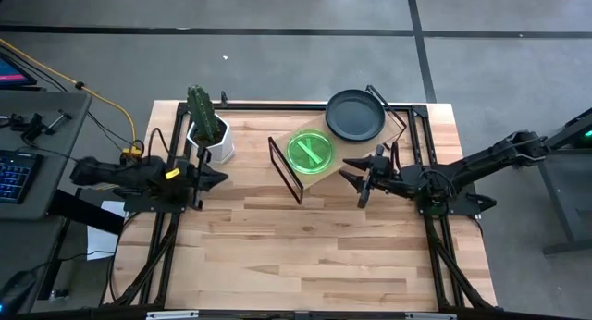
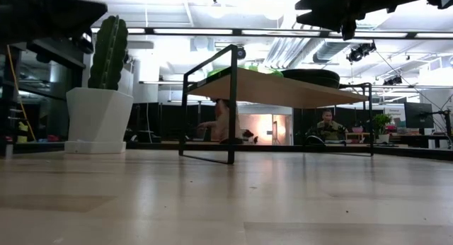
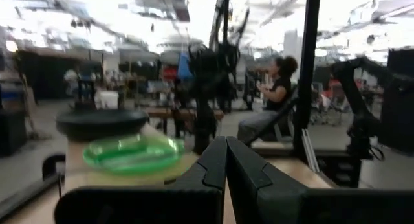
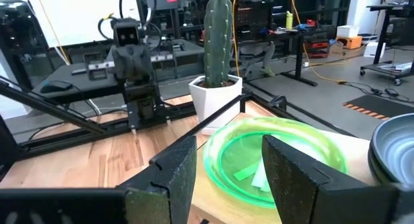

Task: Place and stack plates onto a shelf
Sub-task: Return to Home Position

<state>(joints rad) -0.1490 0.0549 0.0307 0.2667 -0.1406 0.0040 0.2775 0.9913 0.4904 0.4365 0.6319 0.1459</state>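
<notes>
While green plates [image 1: 309, 153] rest on shelf [image 2: 283, 86], cactus pot [image 1: 215, 146] beside, right pincer [image 1: 348, 169] near.

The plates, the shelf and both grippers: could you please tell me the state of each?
Green plates: stacked on the shelf.
Dark plates: stacked on the shelf, beside the green ones.
Shelf: standing upright, holding both stacks.
Left gripper: shut, empty.
Right gripper: open, empty, beside the shelf.

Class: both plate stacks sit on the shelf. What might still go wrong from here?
The open right gripper sits close to the green plates at the shelf edge; a careless retreat might nudge them. The shut left gripper is beside the cactus pot and might bump it.
</notes>
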